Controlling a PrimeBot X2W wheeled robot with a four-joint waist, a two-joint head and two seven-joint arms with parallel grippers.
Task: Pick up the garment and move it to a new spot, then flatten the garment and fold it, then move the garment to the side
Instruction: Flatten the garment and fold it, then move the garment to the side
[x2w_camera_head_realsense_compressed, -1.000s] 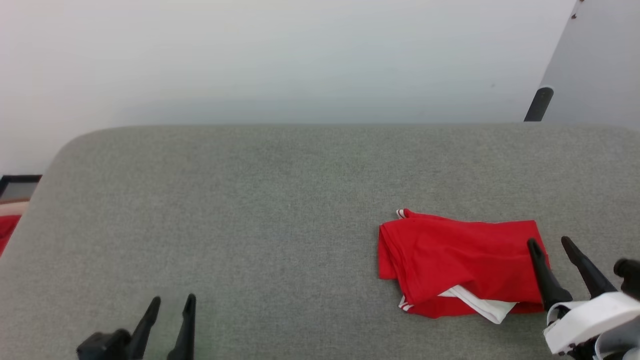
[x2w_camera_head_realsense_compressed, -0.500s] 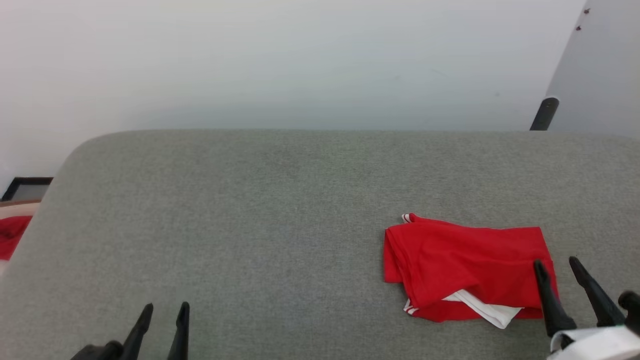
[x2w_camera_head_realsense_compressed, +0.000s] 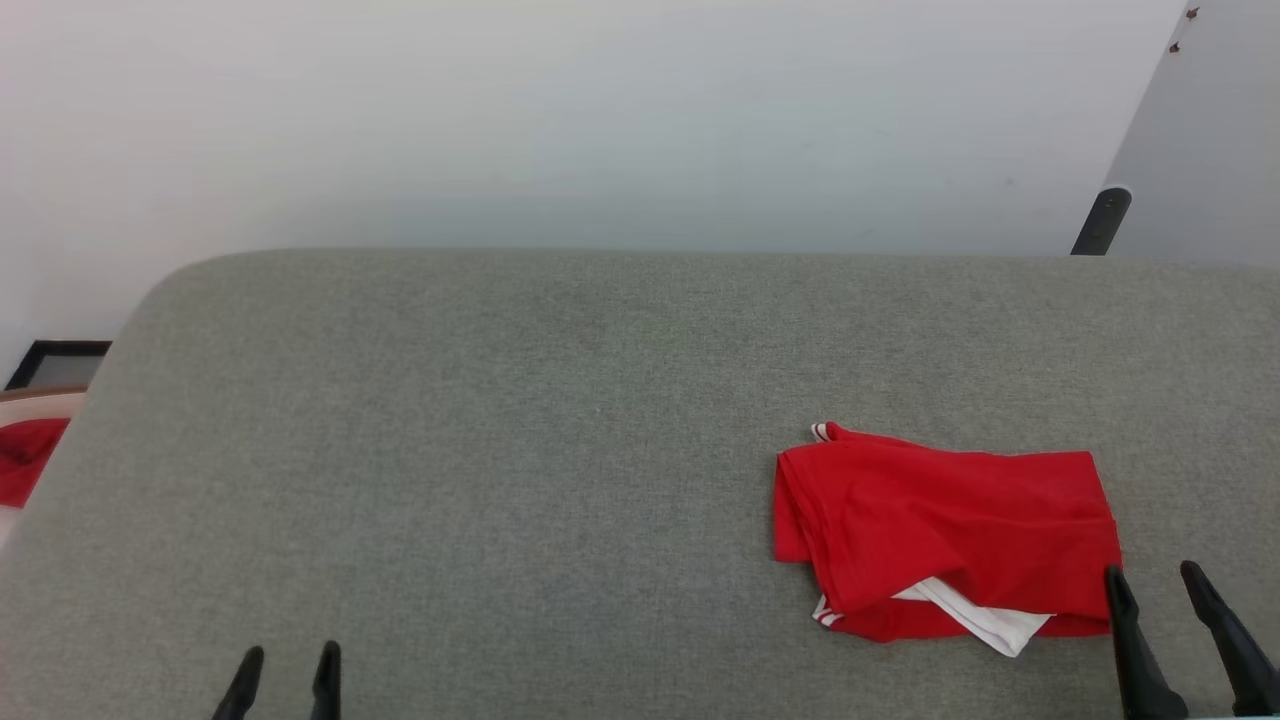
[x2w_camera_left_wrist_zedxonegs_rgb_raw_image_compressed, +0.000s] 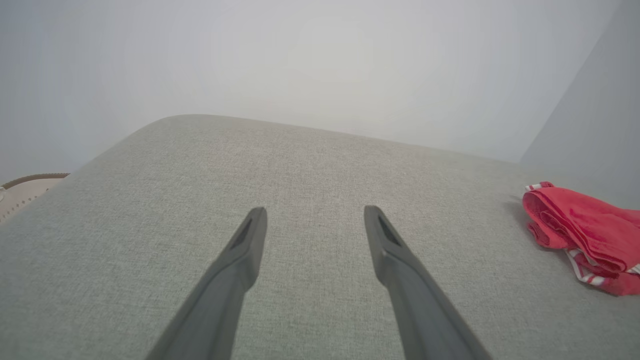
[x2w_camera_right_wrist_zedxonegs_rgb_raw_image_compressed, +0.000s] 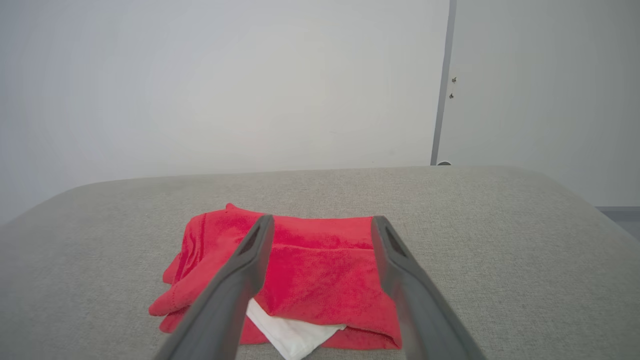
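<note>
Before me spreads a grey fabric surface (x2w_camera_head_realsense_compressed: 500, 430) with rounded far corners, backed by a pale wall (x2w_camera_head_realsense_compressed: 600, 120). On its right half lies the garment (x2w_camera_head_realsense_compressed: 950, 510), folded into a rough red rectangle and resting flat, free of both my grippers. My right gripper (x2w_camera_head_realsense_compressed: 1152, 575) hovers just beside the garment's near right corner, its two dark fingers spread apart with nothing held; whether a fingertip touches the cloth I cannot tell. My left gripper (x2w_camera_head_realsense_compressed: 290, 652) sits low at the near left, well apart from the garment, fingers likewise parted and empty over bare grey fabric. A white sleeve (x2w_camera_head_realsense_compressed: 985, 622) pokes out from the garment's near edge, and a bit of striped trim (x2w_camera_head_realsense_compressed: 820, 432) shows at its far left corner. Beyond the surface's left edge lies a red cloth scrap (x2w_camera_head_realsense_compressed: 25, 455). A dark post (x2w_camera_head_realsense_compressed: 1100, 220) stands past the far right edge.
</note>
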